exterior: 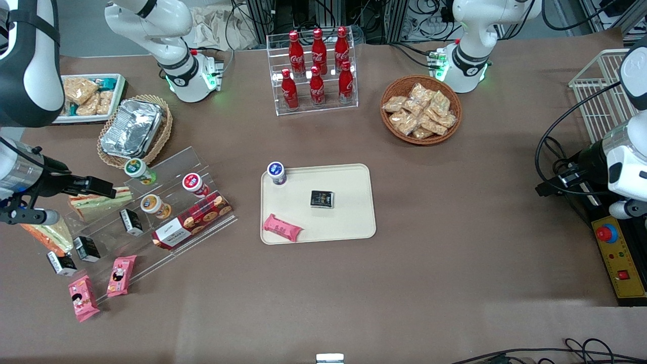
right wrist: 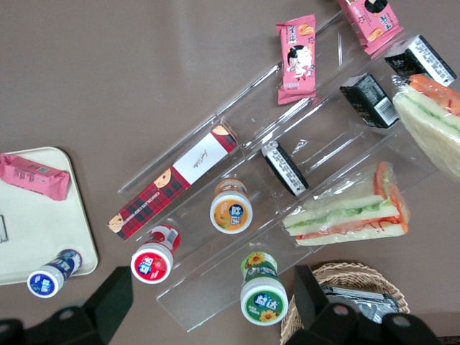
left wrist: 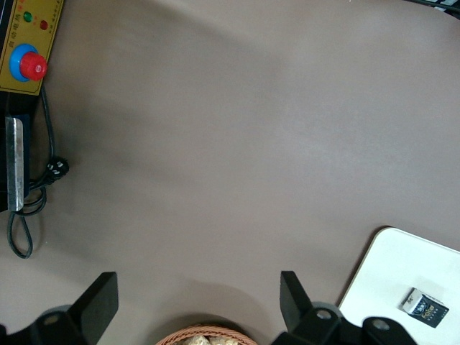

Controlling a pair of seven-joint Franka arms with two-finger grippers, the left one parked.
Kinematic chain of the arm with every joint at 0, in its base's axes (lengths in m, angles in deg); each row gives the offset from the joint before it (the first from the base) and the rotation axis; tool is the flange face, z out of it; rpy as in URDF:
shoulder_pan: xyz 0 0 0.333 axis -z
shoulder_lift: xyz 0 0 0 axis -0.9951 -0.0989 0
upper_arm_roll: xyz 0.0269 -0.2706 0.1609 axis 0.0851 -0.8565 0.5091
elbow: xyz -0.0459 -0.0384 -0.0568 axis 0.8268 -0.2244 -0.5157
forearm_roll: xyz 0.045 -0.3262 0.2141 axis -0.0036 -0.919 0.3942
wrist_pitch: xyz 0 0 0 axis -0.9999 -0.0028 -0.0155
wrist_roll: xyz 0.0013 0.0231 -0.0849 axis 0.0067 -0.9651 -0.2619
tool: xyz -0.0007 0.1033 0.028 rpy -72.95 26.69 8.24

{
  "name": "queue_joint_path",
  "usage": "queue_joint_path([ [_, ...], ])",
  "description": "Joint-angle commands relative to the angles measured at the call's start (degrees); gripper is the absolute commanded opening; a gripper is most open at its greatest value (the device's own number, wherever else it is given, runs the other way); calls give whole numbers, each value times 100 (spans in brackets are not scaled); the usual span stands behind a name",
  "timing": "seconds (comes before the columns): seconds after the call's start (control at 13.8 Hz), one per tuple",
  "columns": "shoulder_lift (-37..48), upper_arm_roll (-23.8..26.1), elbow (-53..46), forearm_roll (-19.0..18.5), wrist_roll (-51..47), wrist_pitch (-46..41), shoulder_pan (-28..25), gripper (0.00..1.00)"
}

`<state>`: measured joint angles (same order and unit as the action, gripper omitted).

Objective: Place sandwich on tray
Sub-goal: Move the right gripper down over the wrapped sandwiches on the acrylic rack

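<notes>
Sandwich: orange-filled wedge at the nearer, working-arm end of the clear stepped rack; lying free, not on the tray.
Tray: mid-table, well apart from the sandwich; carrying a pink snack bar, a small black packet and a blue-capped cup; bare area left along its parked-arm side.
Gripper: hovering over the rack near the striped green-and-red wedge; fingers spread, nothing between them.
Progress: not started on the sandwich, by the look of it; grasp, carry and set-down all remaining.
Next, as judged: shift toward the orange wedge, away from the striped one.
</notes>
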<state>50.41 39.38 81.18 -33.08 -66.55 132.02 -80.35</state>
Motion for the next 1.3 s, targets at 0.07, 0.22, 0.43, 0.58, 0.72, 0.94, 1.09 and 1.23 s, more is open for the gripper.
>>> queue_joint_path([
  [0.07,46,-11,29,70,80,-10,-2,100],
  [0.22,29,-11,-15,79,37,-10,7,100],
  [0.43,46,-20,-42,35,28,-45,24,100],
  [0.58,64,-46,-42,26,36,-10,68,100],
  [0.72,55,-46,-42,17,151,7,77,100],
  [0.94,37,-55,-42,17,142,60,86,100],
  [1.09,37,-55,-42,9,168,60,86,100],
  [1.23,37,-64,-42,-26,413,69,86,100],
])
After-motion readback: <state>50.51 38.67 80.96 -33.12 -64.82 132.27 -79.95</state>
